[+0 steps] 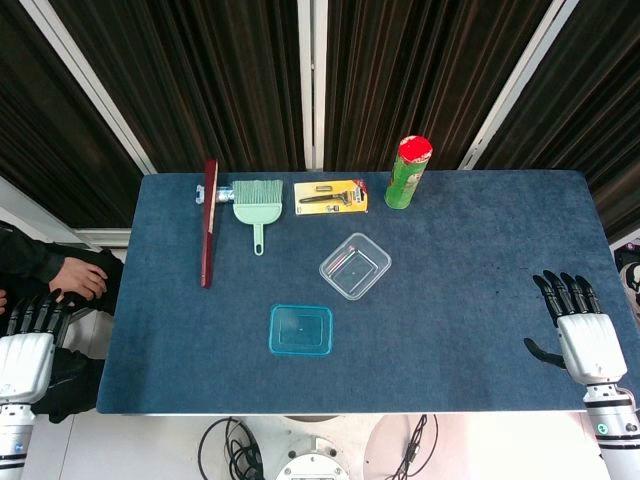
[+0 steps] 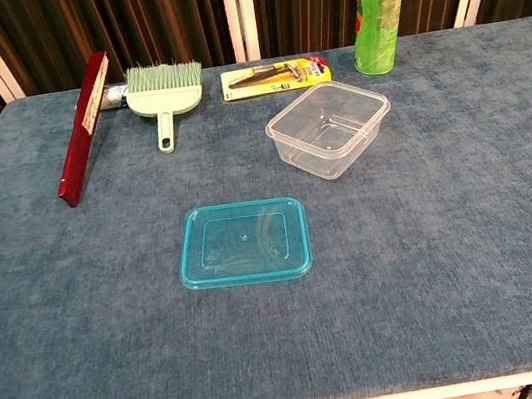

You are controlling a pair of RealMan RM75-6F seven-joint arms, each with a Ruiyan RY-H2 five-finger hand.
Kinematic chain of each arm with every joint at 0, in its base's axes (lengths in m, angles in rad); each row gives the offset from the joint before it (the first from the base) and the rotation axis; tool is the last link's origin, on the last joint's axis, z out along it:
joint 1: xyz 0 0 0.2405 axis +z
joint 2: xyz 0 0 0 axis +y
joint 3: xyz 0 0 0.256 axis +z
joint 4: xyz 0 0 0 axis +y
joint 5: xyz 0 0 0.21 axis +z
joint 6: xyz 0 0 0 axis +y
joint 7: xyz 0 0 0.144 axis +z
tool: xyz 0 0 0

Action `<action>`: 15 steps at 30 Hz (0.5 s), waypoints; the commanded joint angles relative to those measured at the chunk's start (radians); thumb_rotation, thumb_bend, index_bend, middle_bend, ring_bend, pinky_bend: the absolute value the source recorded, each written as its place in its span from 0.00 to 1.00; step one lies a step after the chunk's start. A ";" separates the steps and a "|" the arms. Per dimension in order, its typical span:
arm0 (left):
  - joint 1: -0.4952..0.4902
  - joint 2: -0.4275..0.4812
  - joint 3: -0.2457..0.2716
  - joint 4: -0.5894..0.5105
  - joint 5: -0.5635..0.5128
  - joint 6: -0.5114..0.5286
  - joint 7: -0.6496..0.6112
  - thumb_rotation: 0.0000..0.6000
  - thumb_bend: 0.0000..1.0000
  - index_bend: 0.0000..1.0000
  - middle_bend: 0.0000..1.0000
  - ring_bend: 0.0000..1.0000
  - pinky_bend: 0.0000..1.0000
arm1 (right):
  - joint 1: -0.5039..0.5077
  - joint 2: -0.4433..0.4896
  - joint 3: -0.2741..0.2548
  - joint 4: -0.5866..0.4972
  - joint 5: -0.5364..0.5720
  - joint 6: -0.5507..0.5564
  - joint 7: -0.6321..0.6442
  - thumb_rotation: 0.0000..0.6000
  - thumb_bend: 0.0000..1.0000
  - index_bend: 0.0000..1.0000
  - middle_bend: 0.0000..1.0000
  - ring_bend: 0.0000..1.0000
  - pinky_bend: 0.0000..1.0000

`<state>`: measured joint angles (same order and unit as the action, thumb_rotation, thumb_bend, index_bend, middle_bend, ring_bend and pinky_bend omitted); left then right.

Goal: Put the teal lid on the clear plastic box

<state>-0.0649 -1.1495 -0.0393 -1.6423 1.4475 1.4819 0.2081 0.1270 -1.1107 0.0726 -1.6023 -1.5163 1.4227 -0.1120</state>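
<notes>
Teal lid (image 2: 244, 242) lies near clear plastic box (image 2: 330, 128); both robot hands spread, holding nothing

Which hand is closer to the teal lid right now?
Left, slightly. The left hand sits off the table's left edge; the right hand rests near the right edge, farther from the teal lid.

1. Lid (image 2: 244, 242) flat on table (image 2: 478, 257), near the front middle.
2. Box (image 2: 330, 128) at 1 o'clock from lid, apart from it.
3. Along the back from 10 to 1 o'clock: strip (image 2: 83, 129), brush (image 2: 165, 92), packet (image 2: 276, 77), can (image 2: 381, 5).
</notes>
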 commanded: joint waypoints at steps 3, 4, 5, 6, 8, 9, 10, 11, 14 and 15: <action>0.001 -0.012 -0.006 0.015 0.012 0.021 -0.005 1.00 0.04 0.10 0.04 0.00 0.00 | 0.006 -0.001 0.004 -0.004 0.006 -0.006 -0.002 1.00 0.12 0.00 0.05 0.00 0.00; 0.002 -0.013 -0.005 0.016 0.014 0.024 -0.004 1.00 0.04 0.10 0.04 0.00 0.00 | 0.007 -0.002 0.004 -0.003 0.007 -0.006 -0.001 1.00 0.12 0.00 0.05 0.00 0.00; 0.003 -0.012 -0.005 0.016 0.017 0.026 -0.005 1.00 0.04 0.10 0.04 0.00 0.00 | 0.008 -0.003 0.003 -0.002 0.007 -0.008 0.001 1.00 0.12 0.00 0.05 0.00 0.00; 0.004 -0.012 -0.004 0.016 0.019 0.029 -0.005 1.00 0.04 0.10 0.04 0.00 0.00 | 0.009 -0.003 0.003 -0.001 0.006 -0.009 0.002 1.00 0.12 0.00 0.05 0.00 0.00; 0.007 -0.011 -0.002 0.014 0.024 0.034 -0.007 1.00 0.04 0.10 0.04 0.00 0.00 | 0.014 -0.004 0.002 0.002 0.001 -0.013 0.008 1.00 0.12 0.00 0.05 0.00 0.00; 0.008 -0.011 -0.001 0.013 0.026 0.036 -0.008 1.00 0.04 0.10 0.04 0.00 0.00 | 0.019 -0.004 0.002 0.003 -0.003 -0.016 0.011 1.00 0.12 0.00 0.05 0.00 0.00; 0.009 -0.011 0.001 0.012 0.027 0.036 -0.008 1.00 0.04 0.10 0.04 0.00 0.00 | 0.025 -0.005 0.002 0.005 -0.009 -0.021 0.015 1.00 0.12 0.00 0.05 0.00 0.00; 0.010 -0.010 0.003 0.010 0.028 0.037 -0.008 1.00 0.04 0.10 0.04 0.00 0.00 | 0.036 -0.007 0.002 0.008 -0.018 -0.032 0.020 1.00 0.12 0.00 0.05 0.00 0.00; 0.013 -0.011 0.006 0.008 0.036 0.043 -0.009 1.00 0.04 0.10 0.04 0.00 0.00 | 0.076 -0.013 0.003 0.020 -0.030 -0.085 0.039 1.00 0.12 0.00 0.05 0.00 0.00; 0.014 -0.012 0.007 0.009 0.039 0.046 -0.012 1.00 0.04 0.10 0.04 0.00 0.00 | 0.100 -0.017 0.006 0.025 -0.030 -0.120 0.040 1.00 0.12 0.00 0.05 0.00 0.00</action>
<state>-0.0515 -1.1613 -0.0329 -1.6334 1.4856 1.5261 0.1977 0.1883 -1.1206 0.0755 -1.5883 -1.5385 1.3538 -0.0837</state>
